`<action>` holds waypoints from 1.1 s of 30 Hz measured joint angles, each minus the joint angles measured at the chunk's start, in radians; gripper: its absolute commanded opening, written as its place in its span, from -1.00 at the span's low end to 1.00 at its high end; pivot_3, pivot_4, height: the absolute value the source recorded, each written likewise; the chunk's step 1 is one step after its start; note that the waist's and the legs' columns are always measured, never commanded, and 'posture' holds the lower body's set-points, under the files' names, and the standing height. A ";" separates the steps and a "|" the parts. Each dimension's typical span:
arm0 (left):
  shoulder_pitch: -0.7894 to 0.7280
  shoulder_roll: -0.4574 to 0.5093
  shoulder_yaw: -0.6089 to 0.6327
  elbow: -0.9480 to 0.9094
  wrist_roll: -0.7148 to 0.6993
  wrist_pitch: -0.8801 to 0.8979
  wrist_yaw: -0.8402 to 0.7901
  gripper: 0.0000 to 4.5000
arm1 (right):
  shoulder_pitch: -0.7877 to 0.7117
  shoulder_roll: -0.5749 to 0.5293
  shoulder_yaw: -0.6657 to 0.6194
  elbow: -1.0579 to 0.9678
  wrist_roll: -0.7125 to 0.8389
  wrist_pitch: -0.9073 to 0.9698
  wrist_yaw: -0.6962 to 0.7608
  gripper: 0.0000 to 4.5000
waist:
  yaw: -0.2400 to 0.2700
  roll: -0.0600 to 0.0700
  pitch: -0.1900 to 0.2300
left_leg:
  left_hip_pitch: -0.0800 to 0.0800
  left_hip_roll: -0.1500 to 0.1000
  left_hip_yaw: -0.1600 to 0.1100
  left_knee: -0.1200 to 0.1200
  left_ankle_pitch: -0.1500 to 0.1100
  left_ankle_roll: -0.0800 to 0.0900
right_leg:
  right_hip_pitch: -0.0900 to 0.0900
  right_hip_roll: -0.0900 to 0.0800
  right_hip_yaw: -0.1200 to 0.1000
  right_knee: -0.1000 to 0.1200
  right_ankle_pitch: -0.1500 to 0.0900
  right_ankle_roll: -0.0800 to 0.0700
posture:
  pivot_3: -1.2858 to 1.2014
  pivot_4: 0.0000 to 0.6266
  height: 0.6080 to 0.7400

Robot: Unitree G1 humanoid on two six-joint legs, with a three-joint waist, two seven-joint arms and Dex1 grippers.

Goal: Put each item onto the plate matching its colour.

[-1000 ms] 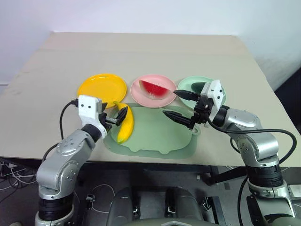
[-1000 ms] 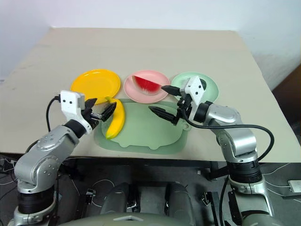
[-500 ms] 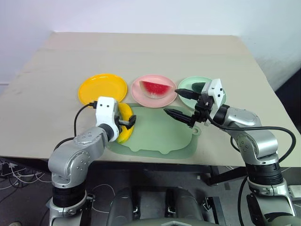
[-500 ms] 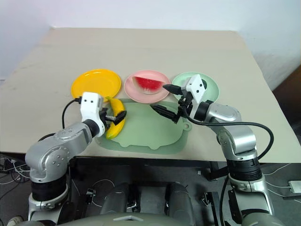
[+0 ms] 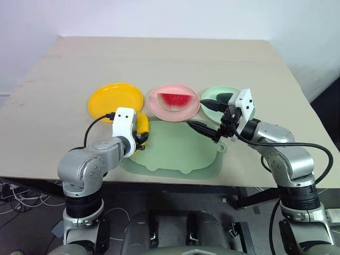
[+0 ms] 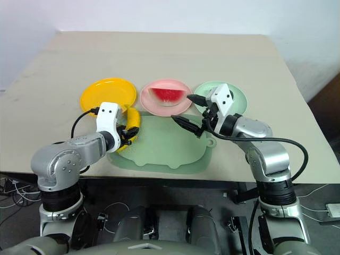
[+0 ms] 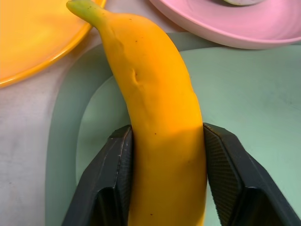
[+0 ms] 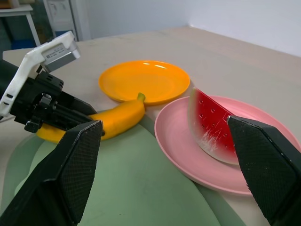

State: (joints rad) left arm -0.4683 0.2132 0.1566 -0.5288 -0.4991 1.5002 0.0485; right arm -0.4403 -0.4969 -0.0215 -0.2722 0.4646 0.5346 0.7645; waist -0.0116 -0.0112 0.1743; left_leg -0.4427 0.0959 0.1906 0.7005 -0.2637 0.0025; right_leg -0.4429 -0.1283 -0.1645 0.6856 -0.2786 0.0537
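I have the left gripper (image 7: 167,183) clamped on the banana (image 7: 157,136), one black finger on each flank, gripping near the thick lower half; the fruit lies on the edge of the pale green mat (image 5: 178,151), stem tip toward the orange-yellow plate (image 5: 115,99) and reaching over its rim

Right gripper (image 5: 204,114) hangs spread wide and empty above the mat's far side, between the pink plate (image 5: 173,109) and the mint plate (image 5: 212,95). Watermelon wedge (image 5: 173,100) sits on the pink plate; a dark item I take for the avocado (image 5: 226,97) sits on the mint plate, partly hidden by the right arm. Judgement: banana is the only item left to place

Risks as I see them:
- Banana skin looks smooth and rounded where the fingers bite, and the grip sits off-centre. On lift the long stem end may swing down or the fruit may twist out
- Stem tip is over the yellow plate's rim. A low carry could catch the rim and shove or flip the light plate
- Mat edge lies under the banana; dragging instead of lifting may ruck the mat and nudge the pink plate touching it
- Right gripper hovers close by, so a wide sweep across the mat could clip it
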 measured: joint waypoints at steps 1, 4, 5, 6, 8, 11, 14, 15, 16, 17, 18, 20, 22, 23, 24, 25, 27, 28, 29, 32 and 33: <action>-0.001 0.000 0.003 0.002 0.004 0.000 -0.003 -0.19 | 0.000 0.000 0.000 0.000 0.000 -0.001 -0.001 1.00 | 0.000 0.000 0.000 | 0.000 0.000 0.000 0.000 0.000 0.000 | 0.000 0.000 0.000 0.000 0.000 0.000 | 0.03 -0.52 0.32; -0.010 0.015 0.014 0.028 0.014 -0.017 -0.033 -0.19 | 0.000 0.000 0.000 0.000 0.000 -0.004 -0.004 1.00 | 0.000 0.000 0.000 | 0.000 0.000 0.000 0.000 0.000 0.000 | 0.000 0.000 0.000 0.000 0.000 0.000 | 0.03 -0.52 0.32; -0.011 0.031 0.020 0.041 0.019 -0.036 -0.045 -0.19 | 0.000 0.000 -0.001 0.001 0.000 -0.006 -0.004 1.00 | 0.000 0.000 0.000 | 0.000 0.000 0.000 0.000 0.000 0.000 | 0.000 0.000 0.000 0.000 0.000 0.000 | 0.03 -0.52 0.32; -0.015 0.040 0.024 0.047 0.022 -0.050 -0.051 -0.19 | 0.000 0.000 -0.001 0.001 0.000 -0.007 -0.005 1.00 | 0.000 0.000 0.000 | 0.000 0.000 0.000 0.000 0.000 0.000 | 0.000 0.000 0.000 0.000 0.000 0.000 | 0.03 -0.52 0.32; -0.028 0.091 0.027 0.076 0.042 -0.126 -0.078 -0.19 | 0.000 0.001 -0.001 0.001 0.001 -0.011 -0.005 1.00 | -0.001 0.000 0.000 | 0.000 0.000 0.000 0.000 0.000 0.000 | -0.001 0.000 0.000 0.000 0.000 0.000 | 0.03 -0.52 0.32; -0.064 0.158 0.054 0.116 0.073 -0.254 -0.118 -0.19 | -0.001 0.004 -0.001 0.002 0.001 -0.019 -0.007 1.00 | 0.000 0.000 0.000 | 0.000 0.000 0.000 0.000 0.000 0.000 | 0.000 0.000 0.000 0.000 0.000 0.000 | 0.03 -0.52 0.32; -0.078 0.210 0.055 0.181 0.096 -0.357 -0.167 -0.19 | -0.003 0.009 0.001 0.007 0.001 -0.020 -0.009 1.00 | 0.001 0.000 0.000 | 0.000 0.000 0.000 0.000 0.000 0.000 | 0.000 0.000 0.000 0.000 0.000 0.000 | 0.03 -0.52 0.32; -0.087 0.224 0.056 0.222 0.101 -0.391 -0.184 -0.19 | -0.006 0.011 0.003 0.012 0.001 -0.021 -0.009 1.00 | 0.001 0.000 0.000 | 0.000 0.000 0.000 0.000 0.000 0.000 | 0.000 0.000 0.000 0.000 0.000 0.000 | 0.03 -0.52 0.32; -0.098 0.231 0.058 0.265 0.106 -0.423 -0.198 -0.19 | -0.011 0.013 0.005 0.019 0.001 -0.023 -0.009 1.00 | 0.001 0.000 0.000 | 0.000 0.000 0.000 0.000 0.000 0.000 | 0.000 0.000 0.000 0.000 0.000 0.000 | 0.03 -0.52 0.32; -0.106 0.234 0.063 0.300 0.111 -0.454 -0.209 -0.19 | -0.014 0.015 0.006 0.023 0.001 -0.025 -0.009 1.00 | 0.001 0.000 0.000 | 0.000 0.000 0.000 0.000 0.000 0.000 | -0.001 0.000 0.000 0.000 0.000 0.000 | 0.03 -0.52 0.32; -0.109 0.243 0.064 0.334 0.114 -0.496 -0.231 -0.19 | -0.017 0.016 0.006 0.028 0.000 -0.031 -0.008 1.00 | 0.000 0.000 0.000 | -0.001 0.000 0.000 0.000 0.000 0.000 | -0.001 0.000 0.000 0.000 0.000 0.000 | 0.03 -0.52 0.32; -0.113 0.268 0.058 0.384 0.126 -0.548 -0.264 -0.19 | -0.022 0.016 0.006 0.040 0.000 -0.040 -0.007 1.00 | -0.001 0.000 0.000 | -0.001 0.000 0.001 0.000 0.000 0.000 | -0.001 0.000 0.000 0.000 0.000 0.000 | 0.03 -0.52 0.32; -0.125 0.283 0.053 0.447 0.149 -0.599 -0.279 -0.19 | -0.025 0.014 0.005 0.043 0.000 -0.042 -0.003 1.00 | -0.001 0.000 0.000 | -0.001 0.000 0.001 0.000 0.000 0.000 | -0.001 0.000 0.000 0.000 0.000 0.000 | 0.03 -0.52 0.32; -0.133 0.285 0.053 0.480 0.162 -0.624 -0.283 -0.19 | -0.027 0.014 0.006 0.043 0.000 -0.042 -0.002 1.00 | -0.001 0.000 0.000 | -0.001 0.000 0.001 0.000 0.000 0.000 | -0.001 0.000 -0.001 0.000 0.000 0.000 | 0.03 -0.52 0.32; -0.141 0.285 0.052 0.510 0.172 -0.644 -0.284 -0.19 | -0.029 0.013 0.006 0.044 0.000 -0.042 0.000 1.00 | 0.000 0.000 0.000 | -0.001 0.000 0.001 0.000 0.000 0.000 | -0.001 0.000 -0.001 0.000 0.000 0.000 | 0.03 -0.52 0.32; -0.154 0.279 0.052 0.542 0.183 -0.656 -0.280 -0.19 | -0.030 0.012 0.005 0.044 0.000 -0.042 0.002 1.00 | 0.001 0.000 0.000 | -0.001 0.000 0.001 0.000 0.000 0.000 | -0.001 0.000 -0.001 0.000 0.000 0.000 | 0.03 -0.52 0.32; -0.201 0.249 0.047 0.619 0.209 -0.673 -0.250 -0.19 | -0.032 0.010 0.005 0.044 0.000 -0.042 0.005 1.00 | 0.006 -0.001 0.000 | -0.001 -0.001 0.000 0.000 0.000 0.000 | 0.000 0.000 -0.001 0.000 0.000 0.000 | 0.03 -0.52 0.32; -0.227 0.232 0.039 0.663 0.226 -0.689 -0.231 -0.19 | -0.033 0.010 0.006 0.044 0.000 -0.042 0.006 1.00 | 0.006 -0.001 0.000 | -0.001 -0.001 0.000 0.000 0.000 0.000 | 0.000 0.000 -0.001 0.000 0.000 0.000 | 0.03 -0.52 0.32; -0.247 0.213 0.034 0.696 0.236 -0.700 -0.214 -0.19 | -0.034 0.009 0.006 0.044 0.000 -0.042 0.007 1.00 | 0.006 -0.001 0.000 | -0.001 -0.001 0.000 0.000 0.000 0.000 | 0.000 0.000 -0.001 0.000 0.000 0.000 | 0.03 -0.52 0.32; -0.296 0.164 0.031 0.798 0.258 -0.733 -0.167 -0.19 | -0.035 0.008 0.006 0.043 0.000 -0.041 0.007 1.00 | 0.000 -0.001 0.000 | -0.001 -0.001 0.000 0.000 0.000 0.000 | 0.000 0.000 -0.001 0.000 0.000 0.000 | 0.03 -0.52 0.32; -0.306 0.155 0.031 0.828 0.265 -0.745 -0.160 -0.19 | -0.035 0.006 0.006 0.044 0.000 -0.041 0.008 1.00 | -0.004 -0.001 0.000 | -0.001 -0.001 0.001 0.000 0.000 0.000 | -0.001 0.000 -0.001 0.000 0.000 0.000 | 0.03 -0.52 0.32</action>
State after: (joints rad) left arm -0.7740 0.3686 0.1872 0.2990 -0.2345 0.7548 -0.1120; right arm -0.4751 -0.4909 -0.0156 -0.2286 0.4647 0.4934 0.7721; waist -0.0153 -0.0124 0.1747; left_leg -0.4435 0.0953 0.1912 0.7003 -0.2634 0.0024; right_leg -0.4436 -0.1282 -0.1655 0.6854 -0.2786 0.0539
